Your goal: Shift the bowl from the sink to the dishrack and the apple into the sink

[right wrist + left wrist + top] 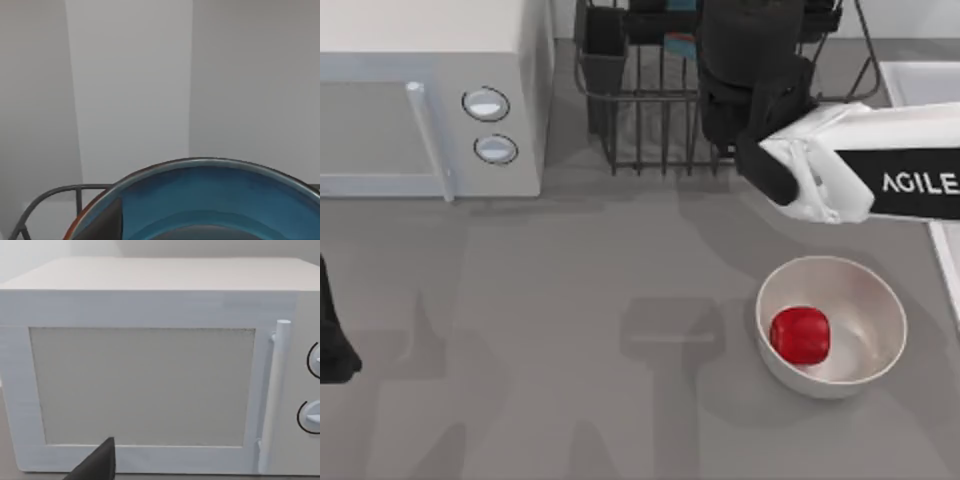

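Grey tabletop (570, 330) spreads under the overhead camera, and nearest on it, toward the right, stands a plain off-white bowl (865, 300) with the apple (800, 335) lying inside it, left of the bowl's middle. At the table's left edge the left gripper (330, 345) sits parked as a dark shape; whether it is parted or closed cannot be told. Farther back on the left stands a white microwave (420, 90) with two round knobs, its door facing the left wrist camera. At the right edge runs the white rim of the sink (920, 80). Farthest back, the right gripper (750, 90) hangs over the dishrack (640, 130), and the right wrist view shows a blue bowl (210, 195) close below the camera, above the rack's wire; its fingers' grip cannot be told.
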